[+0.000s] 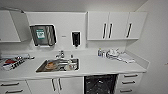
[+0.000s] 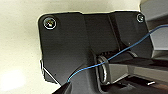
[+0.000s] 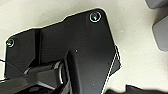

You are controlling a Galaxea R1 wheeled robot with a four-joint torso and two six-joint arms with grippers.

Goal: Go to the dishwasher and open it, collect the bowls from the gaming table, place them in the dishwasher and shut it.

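Head view. We face a white kitchenette. A steel sink [image 1: 40, 69] is set into the white counter [image 1: 100, 65]; it holds what look like dishes, one of them brownish, though we cannot tell them apart. A tap [image 1: 60, 54] stands behind the sink. Under the counter, right of the sink, we see the dishwasher [image 1: 100, 84] as a dark, shiny front with reflections faintly visible on it; the front is in place, so it reads as shut. White drawers [image 1: 129, 82] with dark bar handles flank it on the right, and cabinet doors [image 1: 56, 85] lie to its left below the sink. On the counter's right end, near the wall, stand small bottles [image 1: 101, 52] and a stack of pale dishes [image 1: 113, 53], with a folded cloth [image 1: 127, 58] beside them. At the left end lies a red-and-white clutter [image 1: 11, 63] that we cannot identify. On the wall hang a paper-towel dispenser [image 1: 43, 35] and a dark soap dispenser [image 1: 75, 38]; upper cabinets [image 1: 112, 25] sit to the right.

Left wrist view. We see the robot's dark plate, a thin blue wire [image 2: 110, 58] crossing it, and a pale floor [image 2: 17, 50] behind. We cannot tell whether the left claw is apart or together.

Right wrist view. We see the dark plate over the same pale floor [image 3: 135, 50]. We cannot tell the right claw's state either.
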